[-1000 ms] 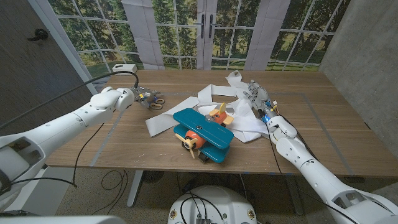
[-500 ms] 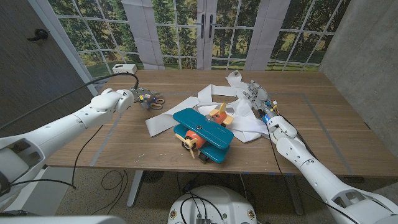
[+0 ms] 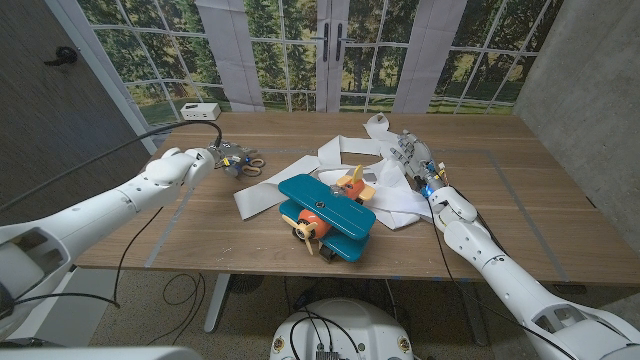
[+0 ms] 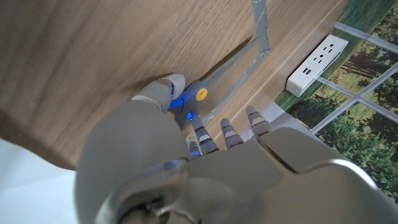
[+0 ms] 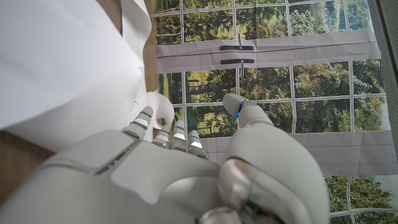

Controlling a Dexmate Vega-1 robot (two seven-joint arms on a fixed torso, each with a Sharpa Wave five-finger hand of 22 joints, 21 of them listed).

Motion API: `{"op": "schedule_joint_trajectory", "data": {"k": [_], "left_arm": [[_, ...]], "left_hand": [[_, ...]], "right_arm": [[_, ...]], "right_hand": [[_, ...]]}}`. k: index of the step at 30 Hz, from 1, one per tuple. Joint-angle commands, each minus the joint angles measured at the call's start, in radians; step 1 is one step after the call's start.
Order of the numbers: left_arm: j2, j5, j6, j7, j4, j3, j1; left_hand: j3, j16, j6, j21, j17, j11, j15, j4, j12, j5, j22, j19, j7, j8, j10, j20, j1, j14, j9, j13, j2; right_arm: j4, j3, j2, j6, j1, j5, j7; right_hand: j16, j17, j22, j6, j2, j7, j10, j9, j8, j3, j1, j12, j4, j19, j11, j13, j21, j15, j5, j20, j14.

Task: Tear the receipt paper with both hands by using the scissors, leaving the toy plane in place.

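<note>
The scissors (image 3: 250, 164) lie at the table's left, orange handles pointing toward the middle. My left hand (image 3: 226, 158) is on them. In the left wrist view its thumb (image 4: 163, 88) and fingertips (image 4: 200, 132) rest on the scissors' blue part (image 4: 186, 102), with the grey blade (image 4: 229, 62) reaching out beyond. The white receipt paper (image 3: 335, 155) winds across the middle of the table. The teal and orange toy plane (image 3: 325, 214) stands on its near part. My right hand (image 3: 410, 153) lies at the paper's right side. Its fingers (image 5: 163, 134) reach to the paper (image 5: 62, 62), thumb apart, holding nothing.
A white power strip (image 3: 199, 110) sits at the far left corner, and a black cable runs along the left arm. Grey tape lines (image 4: 260, 25) mark the tabletop. The table's far right part (image 3: 520, 170) is bare wood. A window backdrop stands behind the table.
The left arm has shifted slightly, and the hand has settled a little lower on the scissors. The scissors, paper, plane and right hand stay where they were.
</note>
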Motion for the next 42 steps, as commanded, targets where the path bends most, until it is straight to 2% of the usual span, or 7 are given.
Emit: {"op": "schedule_joint_trajectory", "data": {"k": [1,12,20,25,42], "left_arm": [[0.000,0.013,0.002,0.065,0.013,0.002,0.017],[-0.002,0.004,-0.017,0.080,0.021,0.004,0.017],[-0.004,0.000,-0.016,0.077,0.023,0.004,0.018],[-0.006,0.001,-0.016,0.069,0.024,0.007,0.014],[-0.015,0.017,-0.003,0.087,0.037,0.019,0.016]], "left_hand": [[-0.004,0.004,0.004,0.005,0.005,-0.005,-0.030,-0.004,0.008,-0.006,0.003,0.009,-0.002,0.004,0.003,0.002,0.012,0.008,0.004,0.008,0.007],[-0.025,0.021,0.023,0.008,0.016,-0.018,-0.051,-0.006,0.056,-0.030,0.003,0.022,-0.004,0.008,0.048,-0.004,0.028,0.041,0.004,0.036,0.015],[-0.044,0.046,0.055,0.008,0.038,-0.022,-0.073,-0.008,0.131,-0.052,0.003,0.034,-0.018,0.011,0.122,-0.008,0.054,0.089,0.005,0.080,0.031],[-0.054,0.054,0.056,0.012,0.049,-0.023,-0.072,-0.008,0.154,-0.060,0.003,0.047,-0.018,0.008,0.130,-0.019,0.064,0.097,0.005,0.100,0.034],[-0.068,0.080,0.068,0.012,0.084,-0.023,-0.081,-0.015,0.225,-0.074,0.004,0.061,-0.021,0.005,0.155,-0.015,0.113,0.132,0.006,0.164,0.046]], "right_arm": [[0.003,0.002,0.004,0.002,-0.002,0.004,0.004],[-0.010,0.004,0.004,0.006,-0.013,0.002,-0.005],[-0.013,0.005,0.006,0.010,-0.018,0.006,-0.006],[-0.014,0.005,0.007,0.011,-0.019,0.007,-0.006],[-0.021,0.006,0.002,0.005,-0.029,0.011,-0.008]], "right_hand": [[0.007,0.001,0.002,-0.004,-0.004,-0.007,0.003,0.004,0.003,0.009,-0.002,0.001,0.004,0.001,-0.004,0.004,0.001,-0.001,0.008,0.004,0.007],[0.007,0.001,0.002,-0.004,-0.006,-0.008,0.005,0.004,0.002,0.012,-0.004,0.002,0.004,0.001,-0.004,0.004,0.001,-0.002,0.016,0.004,0.008],[0.006,0.001,0.002,-0.003,-0.007,-0.008,0.005,0.004,0.002,0.014,-0.006,0.002,0.005,0.001,-0.004,0.004,0.001,-0.001,0.021,0.004,0.007],[0.007,0.001,0.002,-0.004,-0.008,-0.008,0.005,0.004,0.002,0.016,-0.007,0.002,0.005,0.001,-0.004,0.004,0.001,-0.002,0.024,0.004,0.008],[0.007,0.001,0.002,-0.004,-0.010,-0.008,0.006,0.004,0.002,0.020,-0.012,0.002,0.006,0.001,-0.004,0.004,0.002,-0.002,0.033,0.004,0.010]]}}
